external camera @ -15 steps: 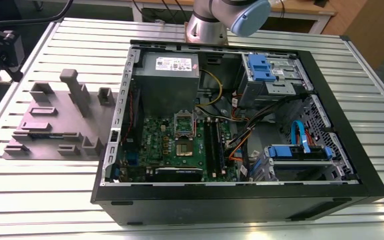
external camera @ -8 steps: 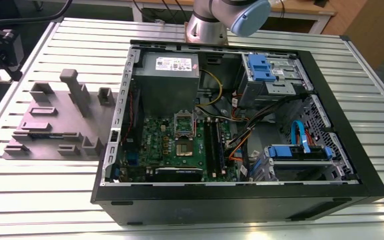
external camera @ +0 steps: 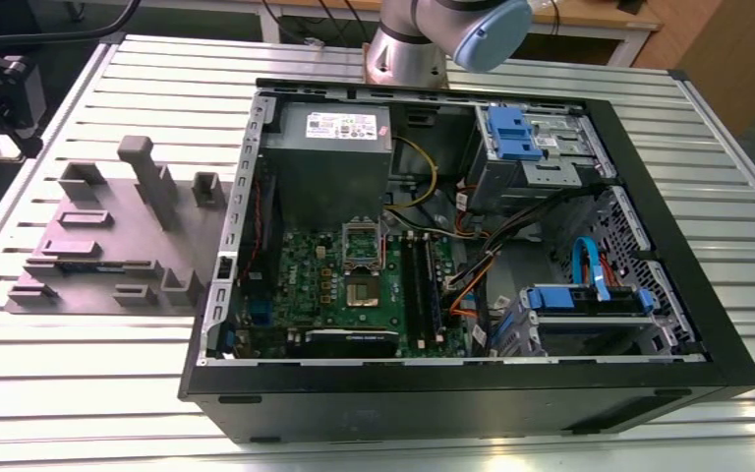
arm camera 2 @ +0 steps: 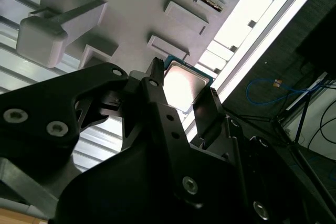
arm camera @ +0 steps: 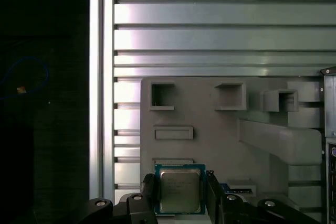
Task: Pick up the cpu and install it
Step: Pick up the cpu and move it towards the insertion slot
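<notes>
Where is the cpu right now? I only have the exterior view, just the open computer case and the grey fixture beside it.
Observer: In the first wrist view the cpu sits between the fingers of the gripper, gripped on two opposite edges.
Operator: Is it over the case?
Observer: No, the grey fixture on the slatted table lies behind it there.
Operator: Which face shows?
Observer: The silver metal top, with a greenish rim around it.
</notes>
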`<action>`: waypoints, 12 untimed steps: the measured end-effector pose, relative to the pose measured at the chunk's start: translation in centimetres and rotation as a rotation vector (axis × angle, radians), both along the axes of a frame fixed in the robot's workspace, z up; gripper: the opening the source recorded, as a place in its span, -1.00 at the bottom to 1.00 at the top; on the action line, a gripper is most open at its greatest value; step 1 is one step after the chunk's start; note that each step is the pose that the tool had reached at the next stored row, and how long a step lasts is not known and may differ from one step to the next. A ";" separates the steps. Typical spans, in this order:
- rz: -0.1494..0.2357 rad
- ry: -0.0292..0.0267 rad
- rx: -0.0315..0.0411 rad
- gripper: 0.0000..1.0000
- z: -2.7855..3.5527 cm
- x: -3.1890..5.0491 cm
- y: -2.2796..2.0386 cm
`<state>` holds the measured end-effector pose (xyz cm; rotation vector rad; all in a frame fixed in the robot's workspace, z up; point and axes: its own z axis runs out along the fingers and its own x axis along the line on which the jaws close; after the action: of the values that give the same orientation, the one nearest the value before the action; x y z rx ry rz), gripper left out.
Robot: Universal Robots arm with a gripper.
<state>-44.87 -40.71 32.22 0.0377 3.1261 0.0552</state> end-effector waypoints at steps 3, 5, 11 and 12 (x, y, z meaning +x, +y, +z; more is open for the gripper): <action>0.000 -0.0001 0.0000 -0.06 0.06 0.00 0.00; 0.000 -0.0001 0.0001 -0.06 0.09 0.00 0.00; 0.000 0.0000 0.0000 -0.06 0.24 0.00 0.00; 0.000 0.0000 0.0000 -0.06 0.25 0.00 0.00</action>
<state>-44.87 -40.71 32.47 0.0377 3.1261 0.0552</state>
